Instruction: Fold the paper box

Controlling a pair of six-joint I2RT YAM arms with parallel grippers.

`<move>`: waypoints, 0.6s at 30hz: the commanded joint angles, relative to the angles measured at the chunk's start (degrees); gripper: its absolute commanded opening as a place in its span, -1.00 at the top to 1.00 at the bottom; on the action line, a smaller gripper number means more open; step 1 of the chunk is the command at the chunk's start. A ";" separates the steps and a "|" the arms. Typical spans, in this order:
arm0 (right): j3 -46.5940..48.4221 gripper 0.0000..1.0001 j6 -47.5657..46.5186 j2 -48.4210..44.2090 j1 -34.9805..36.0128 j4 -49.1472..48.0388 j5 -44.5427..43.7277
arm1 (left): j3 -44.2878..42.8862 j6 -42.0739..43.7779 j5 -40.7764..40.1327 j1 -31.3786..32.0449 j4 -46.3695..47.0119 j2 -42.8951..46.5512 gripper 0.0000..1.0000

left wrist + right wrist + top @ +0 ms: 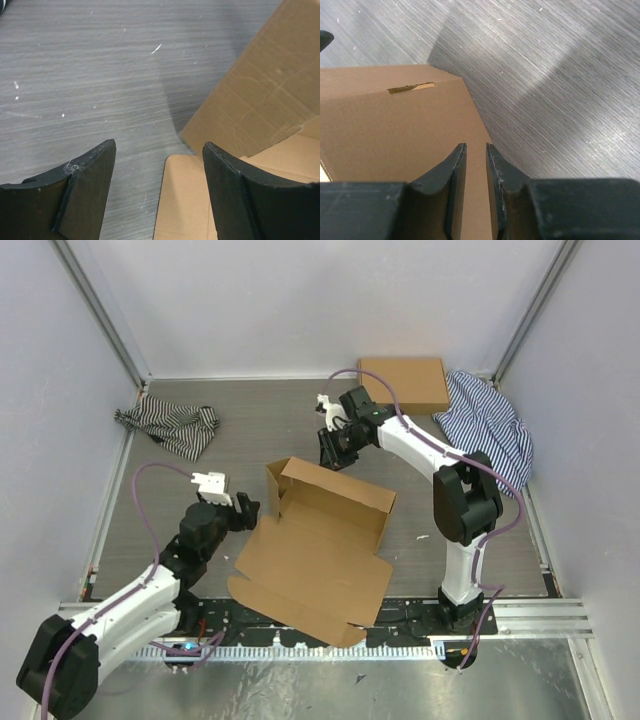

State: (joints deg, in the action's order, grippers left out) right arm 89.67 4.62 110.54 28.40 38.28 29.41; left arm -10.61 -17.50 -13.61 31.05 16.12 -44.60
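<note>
Top external view puts the paper box (315, 550) in the middle of the surface (250, 430), half formed. Its back wall and one side flap stand up, while the broad front panel lies flat and its near corner reaches over the metal rail (530, 610) at the near edge. That overhang looks like the main hazard: a push toward the arms could slide the light sheet further out or tip it off. Another risk is the standing wall flopping flat, since creased cardboard tends to reopen unless held.

The left fingers (92, 172) are spread wide and grip nothing. They are poised at the box's left edge with a flat panel corner below the gap, and closing there off-line could crumple that corner instead of folding along the crease. The right fingers (454, 170) are drawn nearly together over the back wall, near a small slit. I cannot tell whether they pinch the card or only hover. A tug there might tear at the slit.

Plain brown, matte, unprinted card makes up the box, with die-cut edges, sharp creases and faint scuffs. Grey, finely grained and smooth, the surface would likely let it skate.

Farther off, another brown cardboard box (405, 383), a neat rectangle, sits at the back right beside a blue-striped cloth (490, 425). A black-striped cloth (170, 425) lies crumpled at back left.
</note>
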 commanded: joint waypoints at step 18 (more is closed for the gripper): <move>-2.36 0.44 -7.31 -1.27 -0.46 4.07 9.52 | -3.02 9.11 17.95 -1.52 25.79 -16.51 -0.58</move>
State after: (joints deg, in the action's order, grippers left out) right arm 86.43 -0.86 110.54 28.01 41.82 35.94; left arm -10.85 -11.20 1.32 29.76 36.36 -59.79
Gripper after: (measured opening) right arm 0.279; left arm 0.788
